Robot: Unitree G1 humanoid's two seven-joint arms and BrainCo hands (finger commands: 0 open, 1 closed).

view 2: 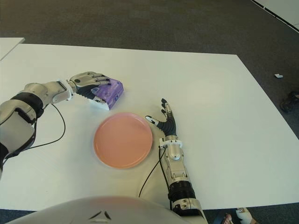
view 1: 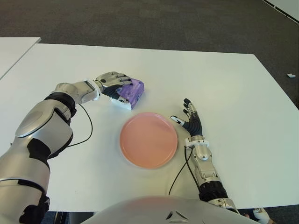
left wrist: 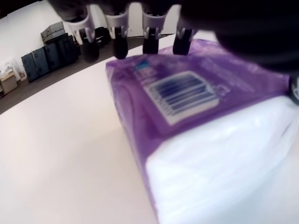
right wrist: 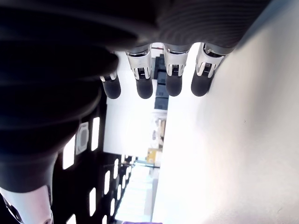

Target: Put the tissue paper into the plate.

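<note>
A purple pack of tissue paper (view 1: 134,89) with a white end lies on the white table (view 1: 233,88), just behind and left of the pink plate (view 1: 148,140). My left hand (view 1: 117,85) reaches in from the left and is open over the pack. In the left wrist view its fingers (left wrist: 119,44) are stretched out, not bent over the pack's edge. My right hand (view 1: 189,119) shows just right of the plate, fingers spread and holding nothing. The plate has nothing in it.
A black cable (view 1: 86,128) trails from my left arm across the table to the left of the plate. Another cable (view 1: 180,170) runs along my right forearm. Dark carpet (view 1: 140,23) lies beyond the table's far edge.
</note>
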